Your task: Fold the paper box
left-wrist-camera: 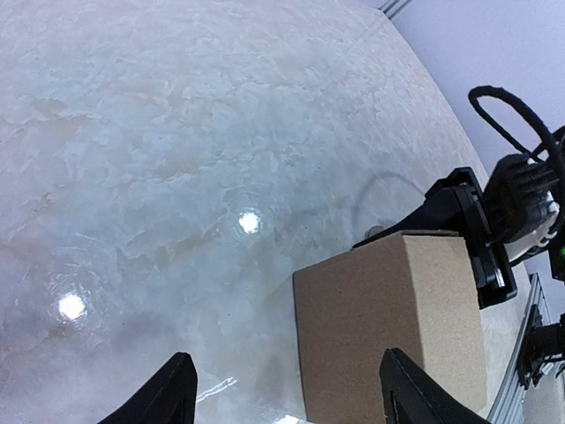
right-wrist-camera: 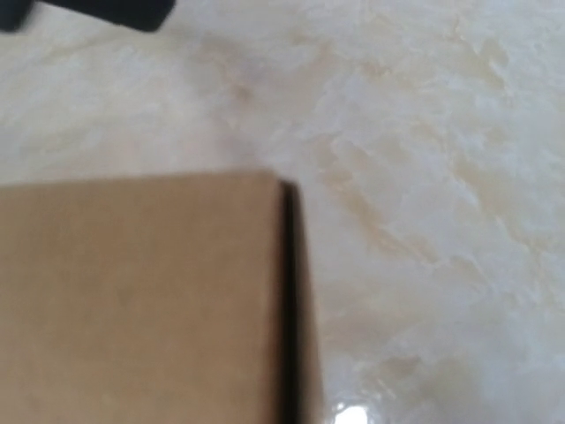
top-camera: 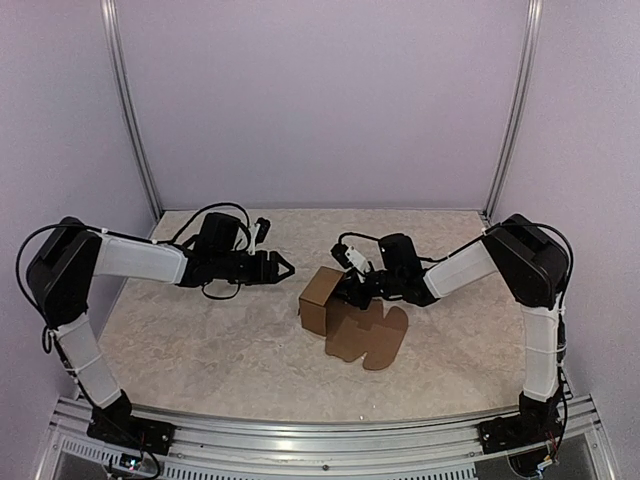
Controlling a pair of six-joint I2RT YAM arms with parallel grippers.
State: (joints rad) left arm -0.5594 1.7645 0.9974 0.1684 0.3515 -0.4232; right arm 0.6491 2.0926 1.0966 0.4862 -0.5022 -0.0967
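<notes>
Paper box (top-camera: pixel 322 298) on table (top-camera: pixel 200 345); left claw (top-camera: pixel 288 267) apart to its left, right claw (top-camera: pixel 356 288) at its right.

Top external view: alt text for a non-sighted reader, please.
A partly folded brown cardboard paper box sits on a marbled table, one part raised cube-like, rounded flaps lying flat beside it. The right gripper is at the raised part; the left gripper hovers open, clear of it.

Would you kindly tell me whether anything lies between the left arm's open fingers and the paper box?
Nothing visible does. Only bare table separates the left arm's fingers from the paper box. The right arm's fingers sit at the box's far side, out of that path.
</notes>
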